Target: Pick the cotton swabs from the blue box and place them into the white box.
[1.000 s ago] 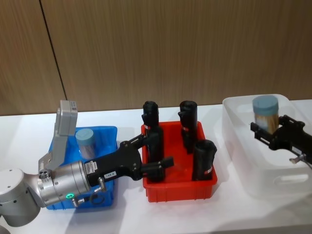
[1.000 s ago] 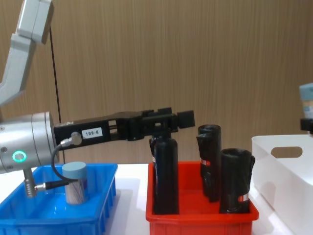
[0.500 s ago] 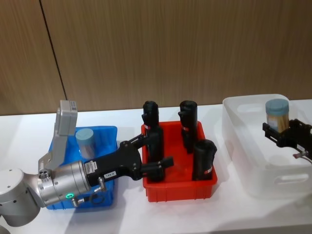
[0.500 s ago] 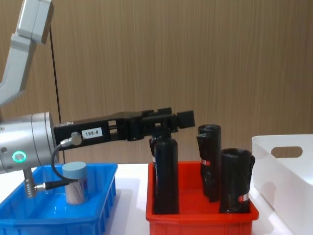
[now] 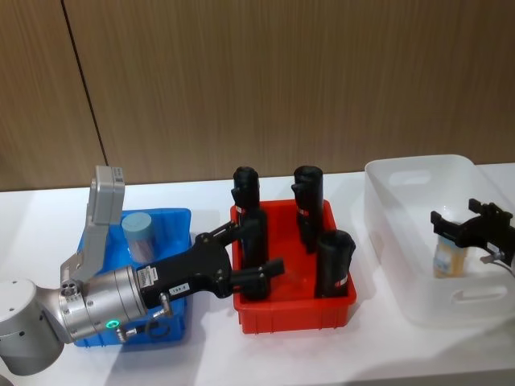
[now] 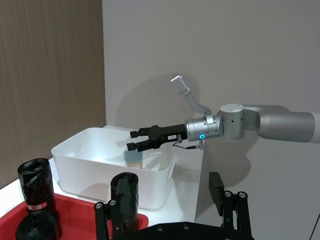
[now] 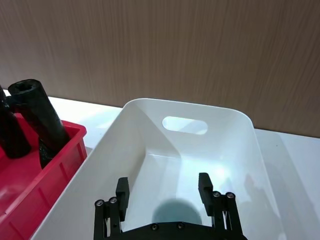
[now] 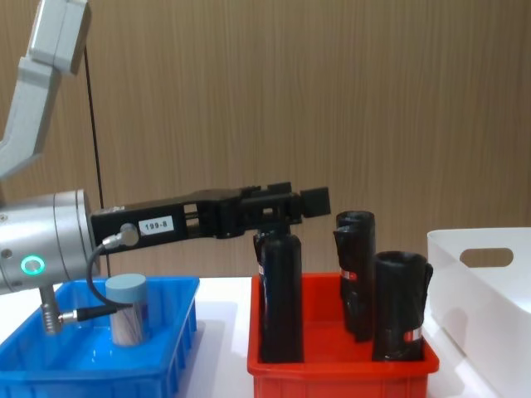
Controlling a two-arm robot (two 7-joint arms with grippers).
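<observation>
Head view is showing the right gripper (image 5: 455, 212) hanging with jaws spread over the white box (image 5: 418, 163); the cotton swabs tub (image 5: 448, 256), raised a moment ago, is now sitting low inside it, so one delivery looks done. Left wrist view is showing the left gripper (image 6: 170, 201) spread and empty. Chest view is showing a second tub (image 8: 127, 311) waiting in the blue box (image 8: 181, 327), apparently next.

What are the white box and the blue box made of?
White box: probably plastic, smooth and milky; the swab tub inside shows faintly through its wall. Blue box: likely plastic too, shiny, with light glinting on its floor.
</observation>
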